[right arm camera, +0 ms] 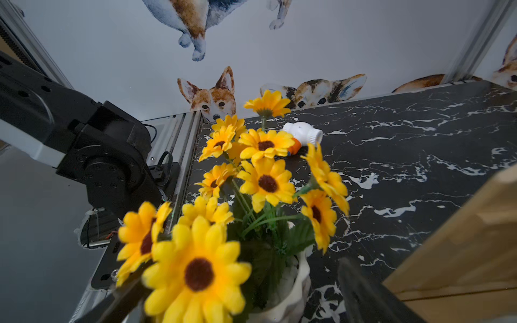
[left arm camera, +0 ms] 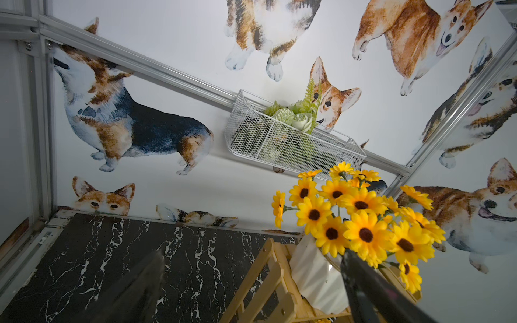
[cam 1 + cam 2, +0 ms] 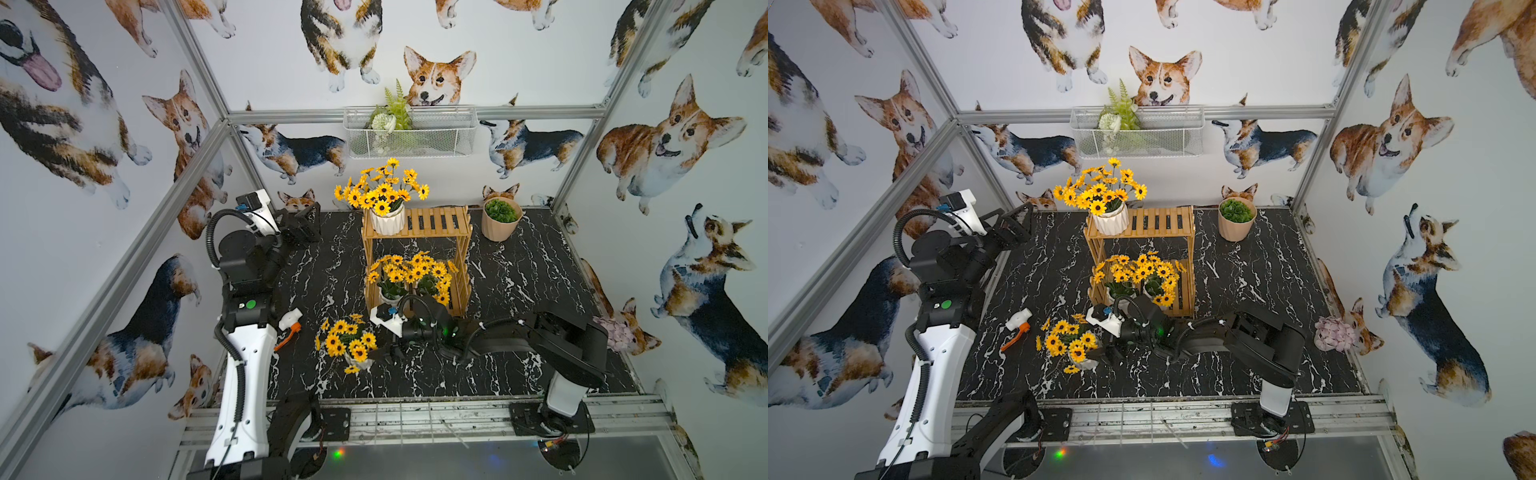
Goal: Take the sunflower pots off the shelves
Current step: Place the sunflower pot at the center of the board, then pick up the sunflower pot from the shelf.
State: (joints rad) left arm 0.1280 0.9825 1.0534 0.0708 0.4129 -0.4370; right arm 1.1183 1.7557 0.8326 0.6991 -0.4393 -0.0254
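- In both top views, we are finding the table pot (image 3: 356,362) standing on the table (image 3: 332,257) at lower centre, in front of the shelves (image 3: 432,226). Its long axis is running up from base to blooms, with the bunch leaning toward frame left. The right gripper (image 3: 384,353) is sitting just beside it, jaws spread, gripping nothing.
- The top-shelf pot (image 3: 387,220) is standing at upper centre, and two lower-shelf pots (image 3: 390,293) are crowding together beneath. The left gripper (image 3: 1013,226) is hanging at left, jaws parted, well apart from them.
- In the left wrist view, the top-shelf pot (image 2: 316,276) is standing upright on the shelves' corner, blooms pointing up, beyond parted fingers (image 2: 363,285).
- In the right wrist view, the table pot (image 1: 285,290) is sitting between spread fingers (image 1: 352,279), clear of the visible one. We are worrying that a finger snagging petals on retreat would be tipping it. The crowded lower bunches may be tangling on removal.
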